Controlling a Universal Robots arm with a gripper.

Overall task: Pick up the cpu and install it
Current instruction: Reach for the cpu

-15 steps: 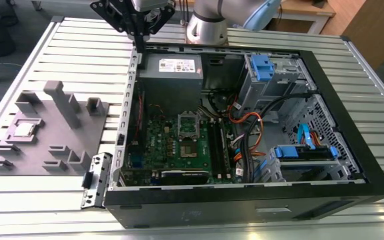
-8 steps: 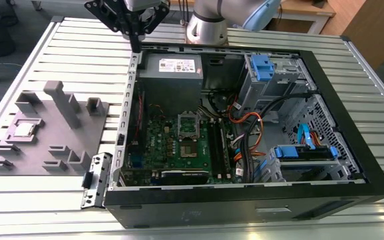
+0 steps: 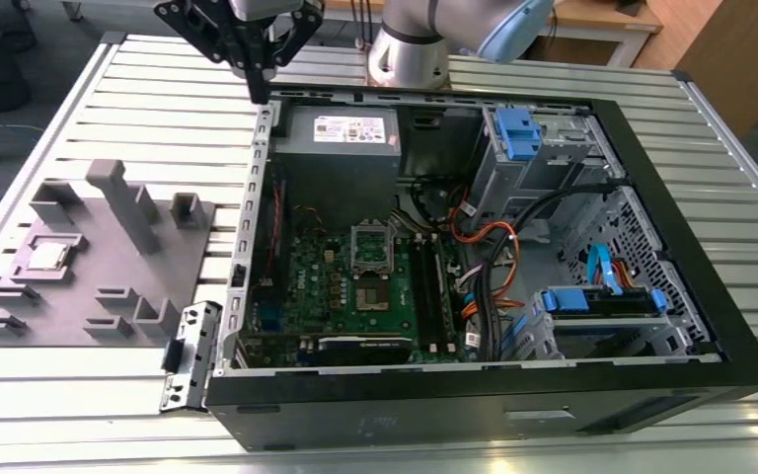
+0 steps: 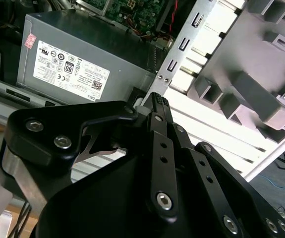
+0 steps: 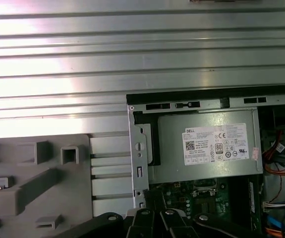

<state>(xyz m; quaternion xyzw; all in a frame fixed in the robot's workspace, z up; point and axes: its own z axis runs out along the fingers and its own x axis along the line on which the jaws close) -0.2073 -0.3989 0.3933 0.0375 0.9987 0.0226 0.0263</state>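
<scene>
Ribbed aluminium desk (image 3: 90,415) under everything, and an open computer case (image 3: 485,400) lying on its side across it, green board (image 3: 340,286) facing up. Off to the exterior view's left of the case sits a grey moulded tray (image 3: 103,291), and there's the cpu (image 3: 47,255), lying flat in one of the tray's recesses, pale top showing, untouched.

Now the claw (image 3: 260,94): it hangs high above the case's far corner, just beside the grey power supply (image 3: 340,133), well apart from the chip. Its fingers look pressed together with nothing between them; the second wrist view shows the claw (image 4: 157,101) drawn to a single tip over the case's edge.

So by my read this is the very opening step, the approach to the pickup, with nothing grasped and the silver socket frame (image 3: 370,247) on the board waiting. Reaching that chip calls for travel across to the tray, fingers parted, and a square, level descent, since it is thin and sits low between the recess walls.
</scene>
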